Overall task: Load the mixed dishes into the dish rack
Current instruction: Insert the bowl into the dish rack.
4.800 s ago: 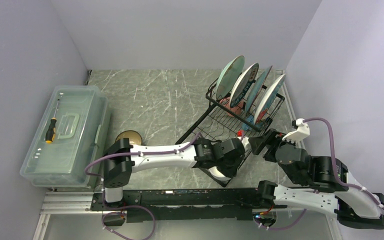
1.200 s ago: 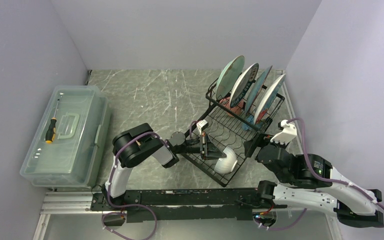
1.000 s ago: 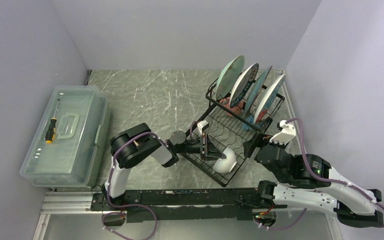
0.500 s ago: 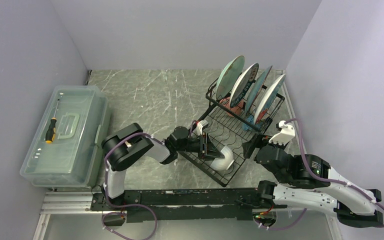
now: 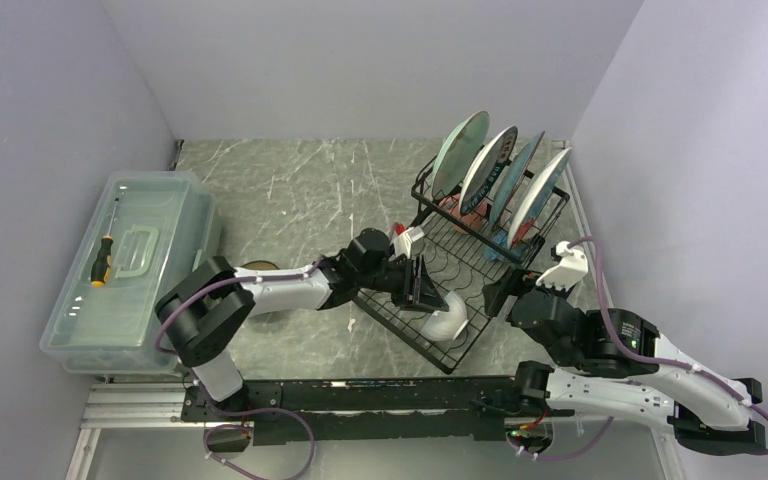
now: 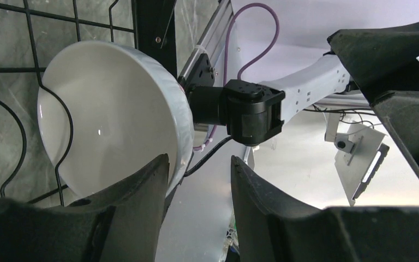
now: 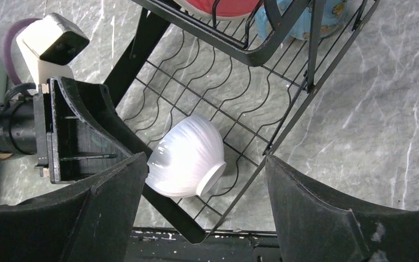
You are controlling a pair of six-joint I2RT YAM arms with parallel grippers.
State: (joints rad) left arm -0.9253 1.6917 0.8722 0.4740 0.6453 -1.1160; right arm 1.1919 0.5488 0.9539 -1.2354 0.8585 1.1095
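The white bowl (image 5: 447, 318) lies on its side on the lower wire tier of the black dish rack (image 5: 415, 330), its hollow facing my left gripper (image 5: 422, 290). In the left wrist view the bowl (image 6: 109, 120) sits beside the left finger (image 6: 142, 207). That gripper (image 6: 199, 169) is open, with only empty space between its jaws. My right gripper (image 7: 204, 158) hovers open above the bowl (image 7: 188, 155). Several plates (image 5: 488, 165) stand in the rack's slots. A brown bowl (image 5: 260, 268) sits on the table, partly hidden behind the left arm.
A clear plastic box (image 5: 160, 300) carrying a screwdriver (image 5: 102, 262) stands at the left. A pink mug (image 5: 455, 210) and a blue mug (image 7: 300, 22) sit in the rack under the plates. Walls close in the table on three sides.
My left gripper has opened off the white bowl's rim, leaving the bowl on the rack's lower tier. The left arm has stretched out low, uncovering the brown bowl. The right arm has barely moved.
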